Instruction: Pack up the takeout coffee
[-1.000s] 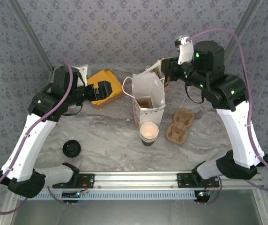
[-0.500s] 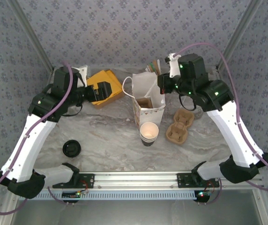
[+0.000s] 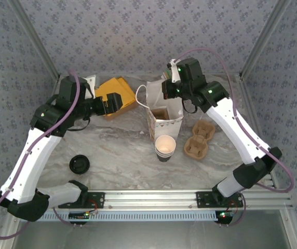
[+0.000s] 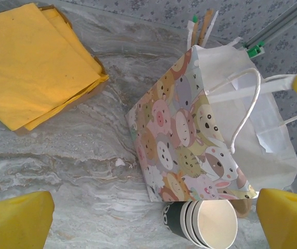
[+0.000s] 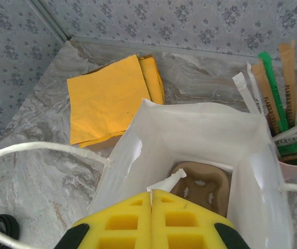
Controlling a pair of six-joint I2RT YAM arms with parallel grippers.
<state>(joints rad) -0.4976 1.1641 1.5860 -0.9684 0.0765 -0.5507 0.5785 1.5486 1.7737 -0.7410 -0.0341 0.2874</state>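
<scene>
Marbled grey table (image 3: 117,150) with patterned walls behind. The coffee cup (image 3: 165,147) stands open-mouthed at mid-table, outside the paper bag (image 3: 159,93) and just against its near side; a cardboard carrier (image 3: 199,139) lies to its right. The right claw (image 5: 151,194) is closed over the bag's mouth, with another carrier (image 5: 200,184) on the bottom; whether it pinches the rim is unclear. The left claw (image 3: 109,104) hangs wide open over the yellow napkins (image 3: 122,89) near the far edge.

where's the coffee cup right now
Top view, mid-table: the coffee cup sits just on the near side of the paper bag, left of the cardboard carrier.
</scene>
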